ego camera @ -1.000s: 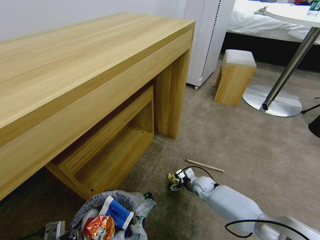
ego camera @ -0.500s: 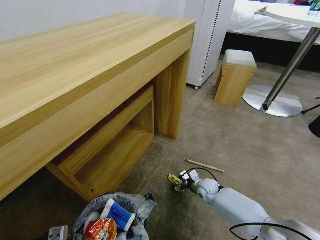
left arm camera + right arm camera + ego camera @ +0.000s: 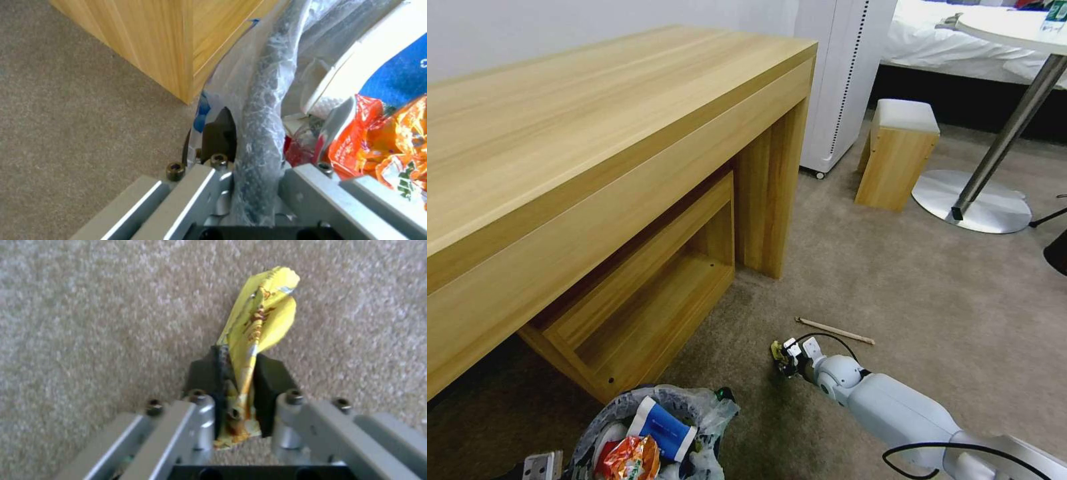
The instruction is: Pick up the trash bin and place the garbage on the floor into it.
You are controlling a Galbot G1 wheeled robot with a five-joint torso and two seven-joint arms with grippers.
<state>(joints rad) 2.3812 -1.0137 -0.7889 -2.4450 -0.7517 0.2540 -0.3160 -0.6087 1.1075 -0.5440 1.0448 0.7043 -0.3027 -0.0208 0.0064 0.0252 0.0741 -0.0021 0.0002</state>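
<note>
The trash bin (image 3: 627, 407), lined with a crinkly whitish bag, sits at the bottom left of the head view, holding a blue-white carton (image 3: 662, 427) and an orange wrapper (image 3: 630, 457). My left gripper (image 3: 249, 160) is shut on the bin's bagged rim (image 3: 262, 133). My right gripper (image 3: 780, 357) is low over the carpet floor (image 3: 894, 280), to the right of the bin, shut on a yellow scrap (image 3: 260, 316) that sticks out past its pads (image 3: 267, 373). A thin wooden stick (image 3: 835, 331) lies on the floor just beyond the right gripper.
A wooden desk (image 3: 594, 147) with a low shelf unit (image 3: 647, 300) stands left. A white appliance (image 3: 840, 80), a small wooden stool (image 3: 898, 153) and a round table base (image 3: 974, 200) stand further off. Open carpet lies to the right.
My right gripper has closed on the yellow scrap. The bin and left gripper have sunk slightly lower in the view.
</note>
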